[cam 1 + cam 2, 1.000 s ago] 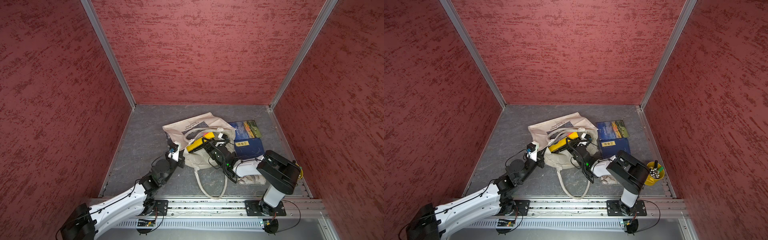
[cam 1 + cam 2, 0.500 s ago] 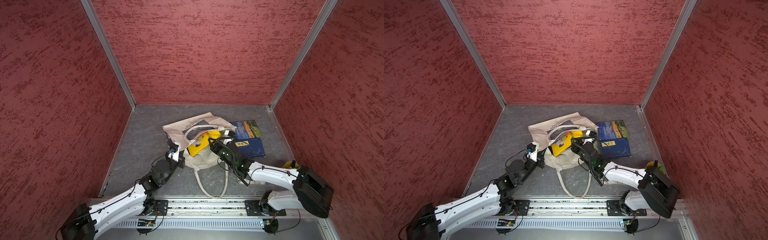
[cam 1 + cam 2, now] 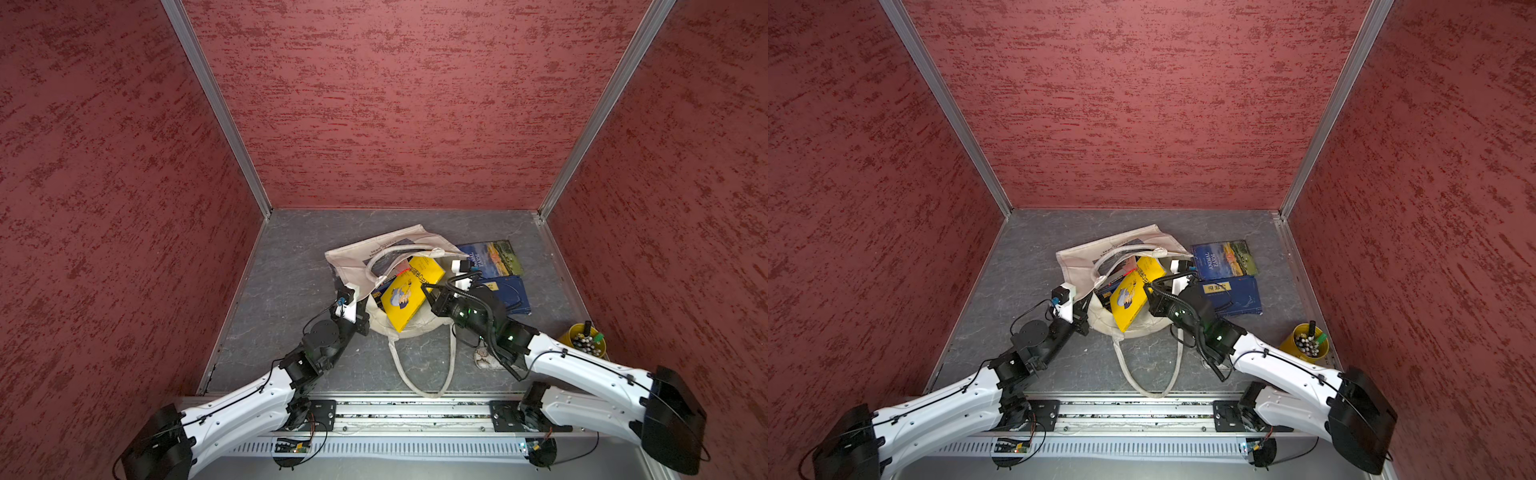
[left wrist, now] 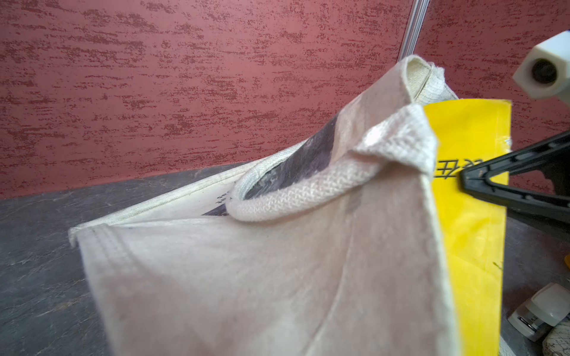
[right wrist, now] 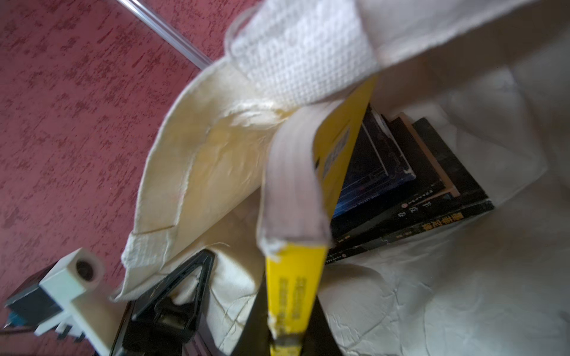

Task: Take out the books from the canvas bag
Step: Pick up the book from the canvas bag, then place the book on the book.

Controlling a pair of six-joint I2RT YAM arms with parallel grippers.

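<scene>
The cream-white canvas tote bag (image 3: pixel 357 266) lies slumped just below the centre of the frame in both top views, on the grey stone-patterned table (image 3: pixel 291 270). Its mouth is turned toward the lower edge, and one long loop handle (image 3: pixel 451 357) trails down toward the rail. The right gripper (image 3: pixel 430 289) extends from the lower right, its black fingers (image 5: pixel 324 339) clamped on the spine edge of a thin bright yellow paperback book (image 3: pixel 407 291). The book stands tilted and partly out of the bag's mouth, with the second handle (image 5: pixel 293 185) draped across it. The left gripper (image 3: pixel 362 309), reaching from the lower left, is pinched tight on the bag's rim at the left side of the mouth; the right wrist view shows its black finger (image 5: pixel 185 283) against the folded fabric. Deeper inside the bag, that view shows a stack of dark books (image 5: pixel 401 185), the outermost a black one with orange lettering (image 5: pixel 441 223). Right of the bag, on the table, lie a blue paperback with a landscape cover (image 3: pixel 490 257) and, just below it in the frame, a plain dark blue paperback (image 3: pixel 509 291) partly covered by the right arm. A yellow cup of pens (image 3: pixel 582 338) stands near the table's right edge.
</scene>
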